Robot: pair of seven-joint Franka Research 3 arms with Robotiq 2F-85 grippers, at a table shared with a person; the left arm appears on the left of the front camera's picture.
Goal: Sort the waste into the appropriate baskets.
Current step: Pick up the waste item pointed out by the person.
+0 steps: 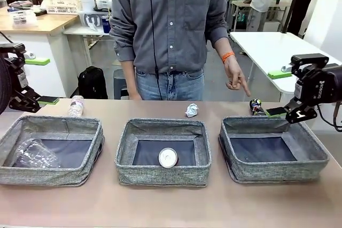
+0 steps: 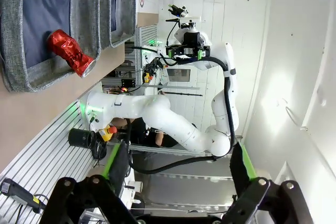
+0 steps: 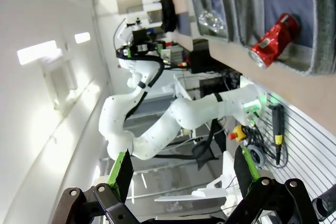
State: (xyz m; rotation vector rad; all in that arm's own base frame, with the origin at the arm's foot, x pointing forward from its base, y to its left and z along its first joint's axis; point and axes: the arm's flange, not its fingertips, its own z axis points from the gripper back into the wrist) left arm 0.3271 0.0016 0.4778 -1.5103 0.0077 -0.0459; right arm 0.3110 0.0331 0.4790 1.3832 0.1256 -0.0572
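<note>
Litter lies partly sorted: a red soda can [image 1: 168,157] rests in the middle basket [image 1: 163,176] and crushed clear plastic [image 1: 35,153] in the left basket [image 1: 51,176], while the right basket [image 1: 275,172] looks empty. On the worktop [image 1: 171,206] behind them sit a clear bottle [image 1: 76,106], a crumpled paper ball [image 1: 192,110] and a dark can with a colourful print [image 1: 255,105], at which the person's hand [image 1: 234,78] points. The right gripper [image 1: 278,93] hangs high above the worktop, jaws wide apart and holding nothing. The left gripper [image 1: 38,81] is likewise spread and empty. Risks, as I judge them: a reach for the can could meet the pointing finger. A clumsy close on the round can could send it rolling off the far edge. The light paper ball could be pushed away rather than caught.
</note>
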